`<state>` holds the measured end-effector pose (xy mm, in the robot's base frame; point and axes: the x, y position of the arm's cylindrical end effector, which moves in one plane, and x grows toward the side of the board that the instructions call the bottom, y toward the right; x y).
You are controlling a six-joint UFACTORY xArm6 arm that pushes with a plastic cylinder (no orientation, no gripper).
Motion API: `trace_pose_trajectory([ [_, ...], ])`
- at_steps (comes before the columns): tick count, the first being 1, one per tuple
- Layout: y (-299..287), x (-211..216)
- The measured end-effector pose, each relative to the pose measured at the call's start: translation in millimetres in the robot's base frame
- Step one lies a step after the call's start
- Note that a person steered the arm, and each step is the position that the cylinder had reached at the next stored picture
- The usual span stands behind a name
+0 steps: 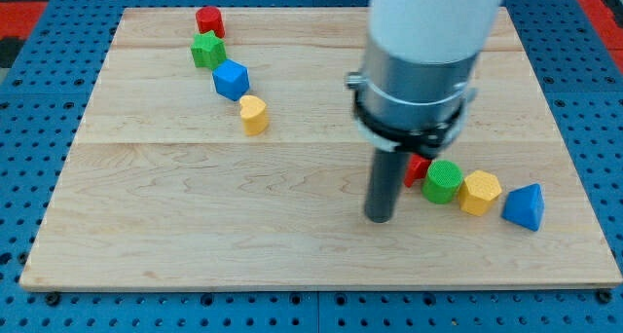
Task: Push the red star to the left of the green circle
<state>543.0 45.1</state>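
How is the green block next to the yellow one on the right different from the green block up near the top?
The green circle is round with a flat top, while the green star has points. The green circle sits low at the view's right, in a row with a yellow block; the green star sits near the view's top left, between a red block and a blue block. Both are the same green.

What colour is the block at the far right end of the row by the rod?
Blue: the blue block, beside the yellow block, clear in the camera view.
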Motion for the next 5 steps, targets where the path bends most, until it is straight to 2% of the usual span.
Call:
trace_pose_trajectory([
  [1,-82.4,-56.7],
  [2,-17.3,-115.4],
  [3,51.7,-93.4],
  [4,52.0,-35.4],
  [5,2.4,-57.0],
])
